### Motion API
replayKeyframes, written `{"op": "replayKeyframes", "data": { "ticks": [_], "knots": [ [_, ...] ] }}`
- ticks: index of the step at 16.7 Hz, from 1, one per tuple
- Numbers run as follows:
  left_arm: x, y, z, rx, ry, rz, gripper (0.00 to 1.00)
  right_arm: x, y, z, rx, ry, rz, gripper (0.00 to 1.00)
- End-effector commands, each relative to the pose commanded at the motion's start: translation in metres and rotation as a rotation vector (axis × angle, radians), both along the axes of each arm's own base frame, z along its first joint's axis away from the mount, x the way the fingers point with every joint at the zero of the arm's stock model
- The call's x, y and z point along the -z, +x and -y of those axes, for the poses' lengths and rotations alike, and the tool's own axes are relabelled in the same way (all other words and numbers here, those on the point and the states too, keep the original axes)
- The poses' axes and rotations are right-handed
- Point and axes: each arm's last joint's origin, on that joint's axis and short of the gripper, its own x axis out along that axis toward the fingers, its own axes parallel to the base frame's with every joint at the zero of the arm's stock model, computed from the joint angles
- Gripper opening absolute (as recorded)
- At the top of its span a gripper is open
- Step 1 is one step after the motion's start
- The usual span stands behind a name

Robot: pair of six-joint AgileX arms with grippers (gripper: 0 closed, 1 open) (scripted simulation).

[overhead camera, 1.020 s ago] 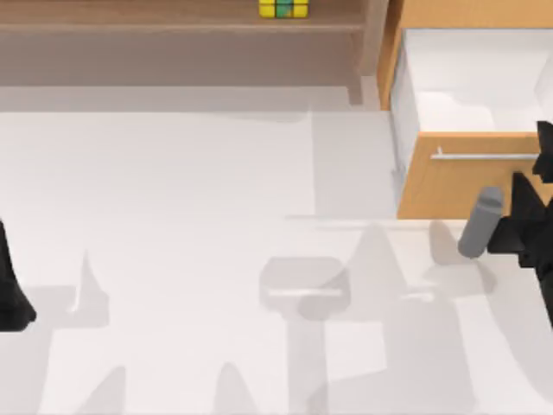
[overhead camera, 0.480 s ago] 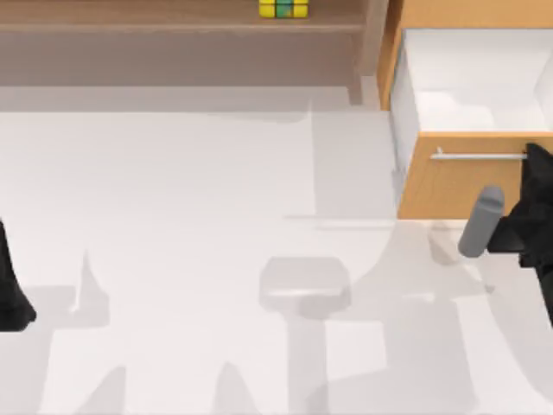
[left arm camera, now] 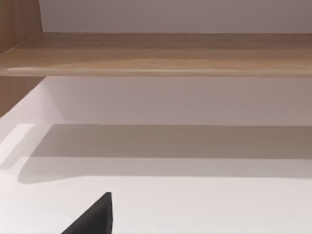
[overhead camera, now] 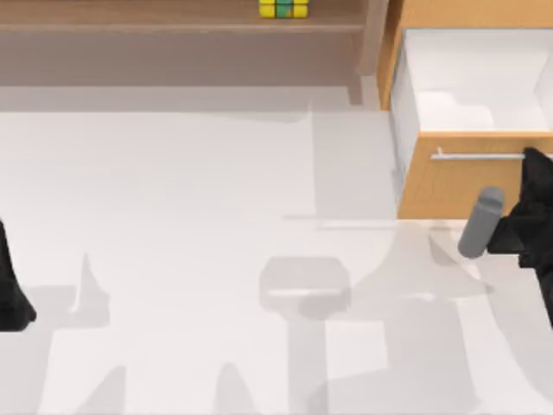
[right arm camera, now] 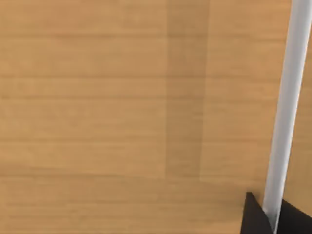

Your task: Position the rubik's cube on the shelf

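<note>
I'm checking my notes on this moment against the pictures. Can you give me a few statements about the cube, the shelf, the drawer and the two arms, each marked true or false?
1. The rubik's cube rests on the shelf. True.
2. The drawer is pushed fully shut. False: it stands pulled open.
3. The right pincer is at the drawer's metal bar handle. True.
4. The left pincer hovers over the cube. False: it sits at the table's left edge, far from it.
</note>
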Motion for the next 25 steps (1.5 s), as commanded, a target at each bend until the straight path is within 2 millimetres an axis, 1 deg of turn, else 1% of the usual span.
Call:
{"op": "replayKeyframes", "data": {
  "ticks": [2, 3, 5, 9, 11, 13, 16, 18, 20, 25],
  "knots": [
    [0.0, 0.0, 0.0, 0.0, 0.0, 0.0, 1.0, 0.001, 0.0, 0.0, -0.001, 0.001, -0.006, 0.0],
    [0.0, 0.0, 0.0, 0.0, 0.0, 0.0, 1.0, 0.001, 0.004, 0.0, -0.001, 0.001, -0.006, 0.0],
    [0.0, 0.0, 0.0, 0.0, 0.0, 0.0, 1.0, 0.002, 0.016, -0.001, -0.001, 0.001, -0.006, 0.0],
    [0.0, 0.0, 0.0, 0.0, 0.0, 0.0, 1.0, 0.001, 0.049, -0.001, -0.001, 0.001, -0.006, 0.0],
    [0.0, 0.0, 0.0, 0.0, 0.0, 0.0, 1.0, 0.001, 0.06, 0.0, -0.001, 0.001, -0.006, 0.0],
    [0.0, 0.0, 0.0, 0.0, 0.0, 0.0, 1.0, 0.001, 0.063, 0.0, -0.001, 0.001, -0.006, 0.0],
    [0.0, 0.0, 0.0, 0.0, 0.0, 0.0, 1.0, 0.001, 0.061, 0.0, -0.002, 0.003, -0.008, 0.0],
    [0.0, 0.0, 0.0, 0.0, 0.0, 0.0, 1.0, 0.001, 0.065, 0.0, -0.002, 0.003, -0.008, 0.0],
    [0.0, 0.0, 0.0, 0.0, 0.0, 0.0, 1.0, 0.001, 0.077, -0.001, -0.002, 0.003, -0.008, 0.0],
    [0.0, 0.0, 0.0, 0.0, 0.0, 0.0, 1.0, 0.001, 0.115, 0.0, -0.002, 0.003, -0.008, 0.0]
  ]
}}
